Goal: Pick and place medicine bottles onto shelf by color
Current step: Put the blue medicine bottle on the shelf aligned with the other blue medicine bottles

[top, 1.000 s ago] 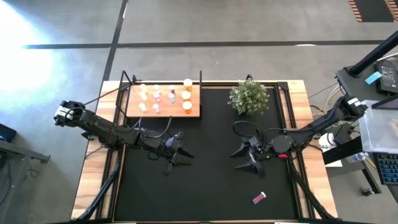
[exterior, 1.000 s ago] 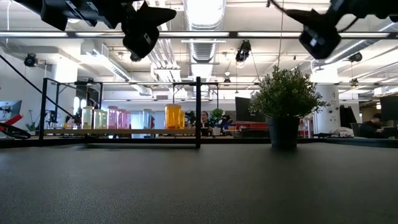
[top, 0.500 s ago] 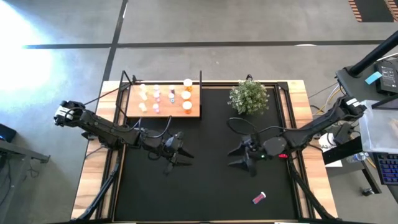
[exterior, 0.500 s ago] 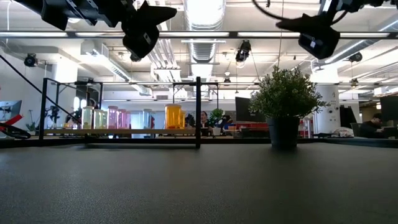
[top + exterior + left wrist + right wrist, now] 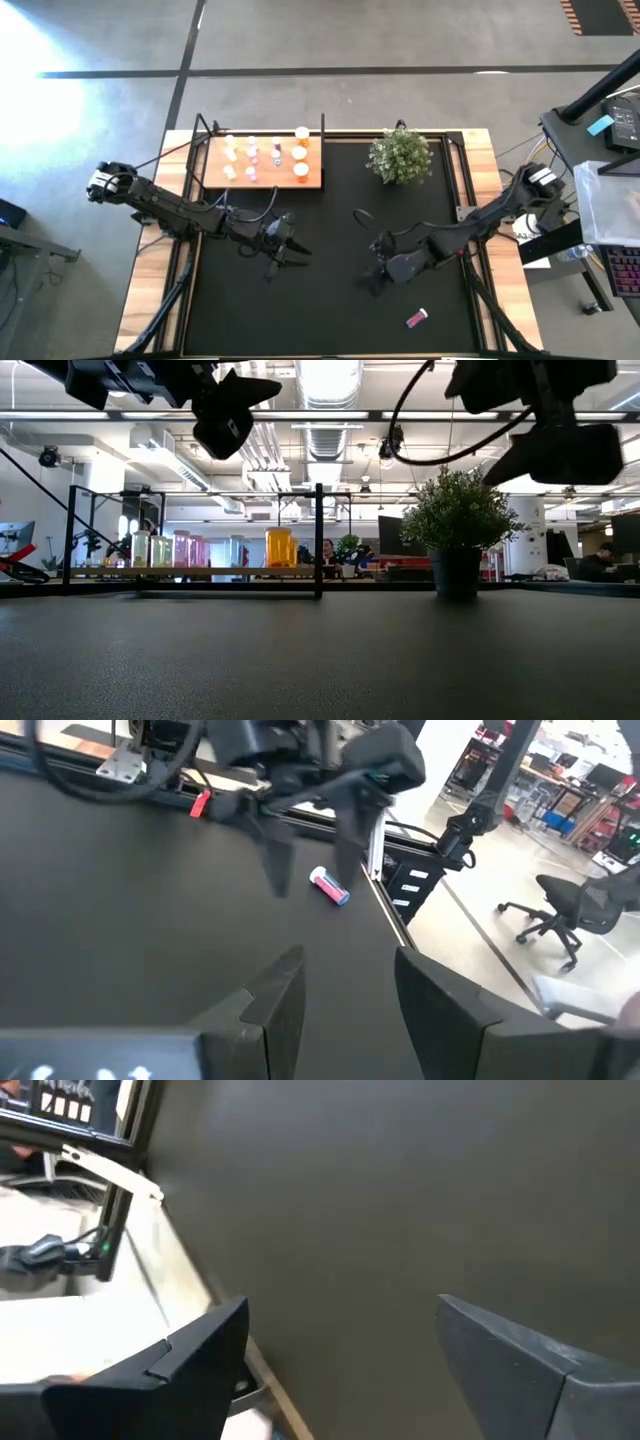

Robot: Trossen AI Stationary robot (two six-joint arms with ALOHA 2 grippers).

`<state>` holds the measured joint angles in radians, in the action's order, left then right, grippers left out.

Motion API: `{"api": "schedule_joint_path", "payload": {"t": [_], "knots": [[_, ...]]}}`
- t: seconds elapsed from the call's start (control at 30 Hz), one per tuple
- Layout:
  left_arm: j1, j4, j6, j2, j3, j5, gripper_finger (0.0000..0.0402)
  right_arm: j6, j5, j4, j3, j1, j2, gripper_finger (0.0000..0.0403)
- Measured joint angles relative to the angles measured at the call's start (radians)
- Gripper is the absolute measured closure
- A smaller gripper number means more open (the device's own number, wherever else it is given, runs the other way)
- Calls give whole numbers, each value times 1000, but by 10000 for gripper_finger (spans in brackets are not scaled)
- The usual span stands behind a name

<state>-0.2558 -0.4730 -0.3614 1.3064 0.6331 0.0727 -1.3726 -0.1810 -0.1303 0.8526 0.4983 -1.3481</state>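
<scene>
High view pictures show that the right gripper point(image 5: 378, 272) has been swung away from the middle of the black mat point(image 5: 330, 310) toward its front edge, and is now held high, near the one stray pink bottle point(image 5: 417, 318) lying on its side close to the mat's front right corner. That shift is judged to be the approach for the next pick, the last bottle not yet shelved. Its fingers point(image 5: 520, 1355) are seen spread wide in the right wrist view, with only bare mat between them and nothing held. The left gripper point(image 5: 290, 250) is kept waiting over the mat's left half, unchanged, its fingers point(image 5: 275, 1000) parted and empty; past them the pink bottle point(image 5: 329, 887) is seen lying beneath the other arm. The shelf point(image 5: 263, 180), set at the mat's back left corner, is already loaded with the other bottles point(image 5: 276, 152), standing upright in rows; from the low view they are ranged yellowish, pink, then an orange bottle point(image 5: 279, 547) at the shelf's right end. A potted plant point(image 5: 399, 156) is left standing at the back edge.
</scene>
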Motion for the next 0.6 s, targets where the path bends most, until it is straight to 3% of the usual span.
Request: {"api": "schedule_joint_path", "payload": {"t": [0.23,0.47,0.6], "knots": [[0,21,1,0,-1,5,264,-145,68,-72,174,33,-143,94],[0,64,9,0,-2,6,264,-406,188,-673,433,50,-288,100],[0,94,32,0,-2,6,264,-538,339,-869,534,68,-365,109]]}}
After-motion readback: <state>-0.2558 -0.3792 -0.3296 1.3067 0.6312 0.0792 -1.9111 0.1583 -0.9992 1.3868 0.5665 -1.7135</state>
